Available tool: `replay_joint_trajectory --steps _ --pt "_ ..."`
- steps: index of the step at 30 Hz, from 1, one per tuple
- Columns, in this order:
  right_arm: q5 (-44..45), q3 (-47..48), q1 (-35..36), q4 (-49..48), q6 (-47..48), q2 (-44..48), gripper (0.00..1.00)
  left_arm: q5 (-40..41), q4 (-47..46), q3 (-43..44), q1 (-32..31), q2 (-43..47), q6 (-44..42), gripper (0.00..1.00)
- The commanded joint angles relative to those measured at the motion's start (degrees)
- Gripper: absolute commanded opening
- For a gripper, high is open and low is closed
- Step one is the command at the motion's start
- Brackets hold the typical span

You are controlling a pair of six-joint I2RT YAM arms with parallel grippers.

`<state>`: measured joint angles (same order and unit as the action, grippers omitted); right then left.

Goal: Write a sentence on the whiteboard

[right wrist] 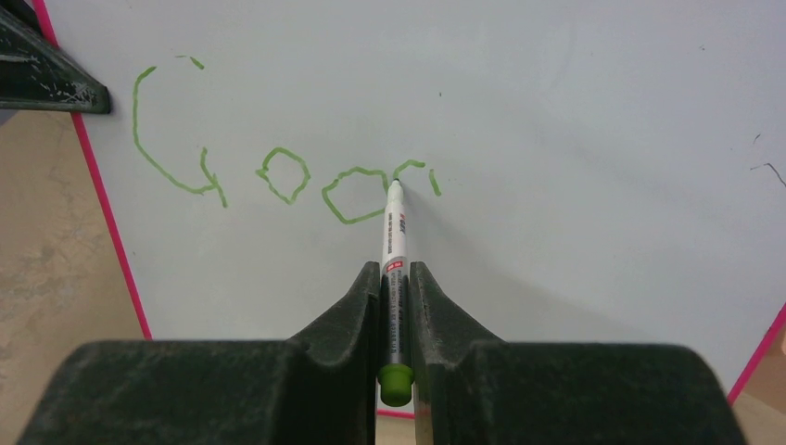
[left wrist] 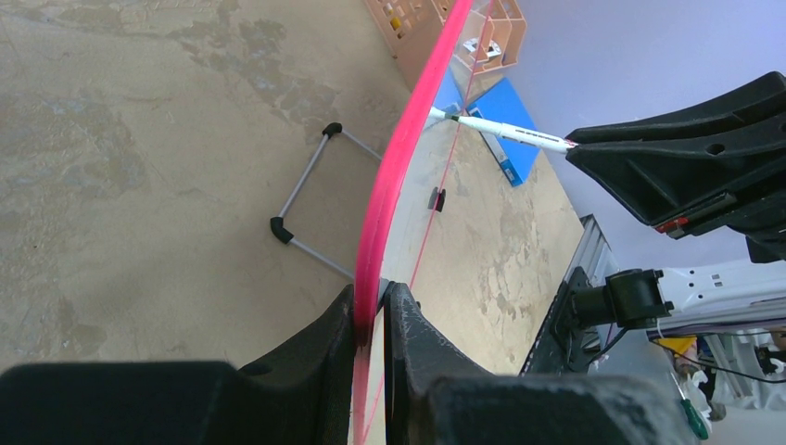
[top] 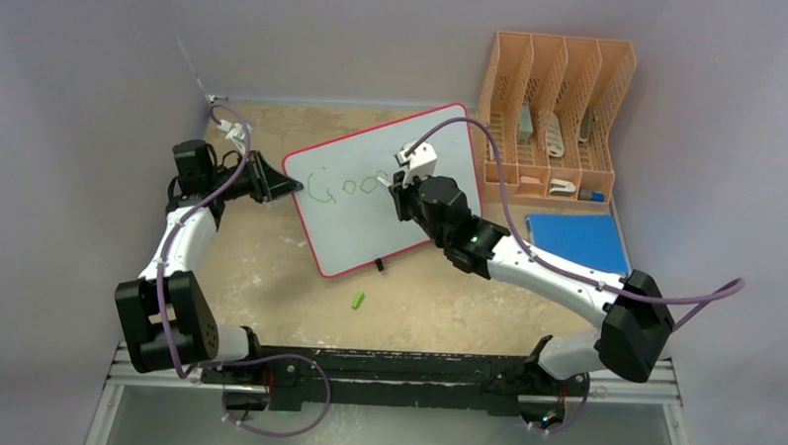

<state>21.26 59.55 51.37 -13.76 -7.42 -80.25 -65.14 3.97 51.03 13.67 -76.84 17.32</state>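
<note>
While my right gripper [right wrist: 396, 271] is clamped on the green marker [right wrist: 395, 232], its tip touches the whiteboard [top: 350, 236] mid-surface, at the half-drawn fourth letter of the sentence [right wrist: 283, 174]. Marker points away from me; blank board lies rightward. My left gripper [left wrist: 371, 301] pinches its left edge.

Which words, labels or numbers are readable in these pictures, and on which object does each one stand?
"Goo", then an unfinished letter: green handwriting on the whiteboard.
Label print on the marker: too small to read.
Nothing else is legible.
</note>
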Motion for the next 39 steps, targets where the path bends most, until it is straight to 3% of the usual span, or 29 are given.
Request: replay_joint_trajectory --steps 1,39 --pt "0.2 0.1 0.0 1.6 0.8 1.5 0.0 2.0 1.3 0.3 -1.4 0.2 -1.5 0.0" --pt "3.0 0.5 -0.1 4.2 1.6 1.6 0.0 1.8 1.3 0.2 -1.4 0.2 -1.5 0.0"
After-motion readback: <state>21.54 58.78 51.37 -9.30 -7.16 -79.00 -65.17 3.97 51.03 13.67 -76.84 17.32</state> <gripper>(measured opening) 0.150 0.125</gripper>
